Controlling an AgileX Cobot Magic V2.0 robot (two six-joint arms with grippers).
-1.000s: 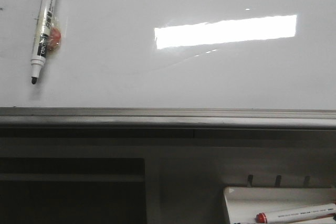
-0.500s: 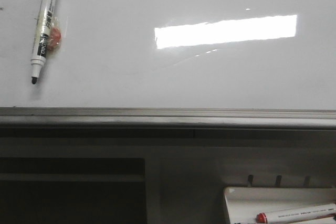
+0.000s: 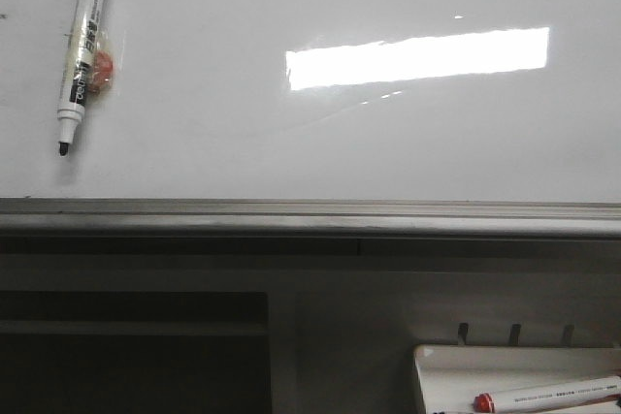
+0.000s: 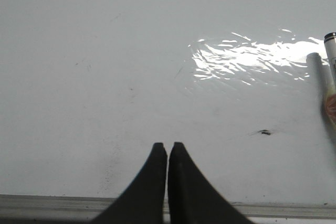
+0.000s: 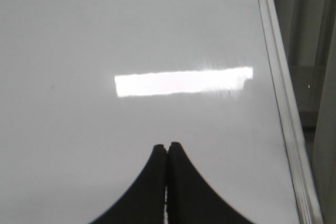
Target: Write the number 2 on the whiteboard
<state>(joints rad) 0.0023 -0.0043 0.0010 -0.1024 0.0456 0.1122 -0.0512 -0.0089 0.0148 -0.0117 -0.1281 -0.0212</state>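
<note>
The whiteboard (image 3: 310, 133) fills the upper front view, glossy and blank, with a bright rectangular light reflection. No number 2 shows on it. A black-capped marker (image 3: 79, 53) hangs on the board at the upper left, tip down, beside a small orange-red blob. Its edge also shows in the left wrist view (image 4: 330, 51). My left gripper (image 4: 167, 145) is shut and empty in front of the board (image 4: 131, 66). My right gripper (image 5: 167, 145) is shut and empty in front of the board (image 5: 131, 35). Neither gripper shows in the front view.
The board's grey metal rail (image 3: 310, 215) runs across below it. A small white tray (image 3: 456, 375) at the lower right holds a red-capped marker (image 3: 548, 397). Dark shelving lies under the rail. A small dark smudge (image 4: 264, 131) marks the board.
</note>
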